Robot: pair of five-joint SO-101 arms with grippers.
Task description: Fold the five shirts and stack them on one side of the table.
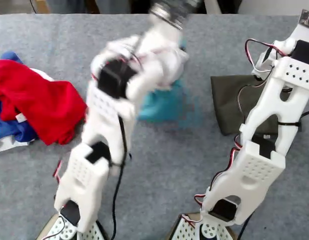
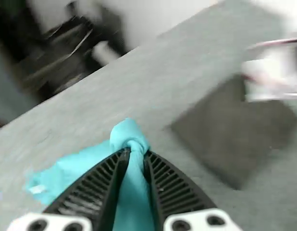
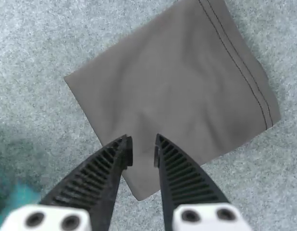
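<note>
Nearby, arm bases: two white arms stand side by side at the near edge of the grey surface (image 1: 169, 160), with a bare stretch of it between them.
Left arm: leans forward and inward toward mid-surface, its wrist above the turquoise shirt (image 2: 67, 171).
Left pincer (image 2: 135, 156): clenched on a bunched fold of the turquoise shirt; a knot-like tuft sticks out past the fingertips and the rest hangs in the air.
Turquoise shirt, look: crumpled and unfolded, one part raised in the pincer, the remainder hanging above mid-surface between the left-side pile and the dark grey shirt (image 3: 177, 86).
Right arm: rises along the right side, its wrist over the dark grey shirt.
Right pincer (image 3: 142, 144): released, jaws a little apart with nothing between them, poised over the shirt's near corner; cannot tell whether the tips touch the cloth.
Dark grey shirt, look: folded flat into a neat rectangle with a stitched hem along one side, lying alone on the right side and apart from the turquoise shirt.
Left-side pile: a crumpled red shirt (image 1: 42, 102) on top, a blue shirt (image 1: 17, 130) under and beside it, and white fabric (image 1: 4, 145) at the pile's near edge; the pile runs past the left border of the high view.
Open room: a bare strip between the turquoise and dark grey shirts, and another along the far side.
Far edge: the surface ends in a straight line beyond the left arm's wrist.
</note>
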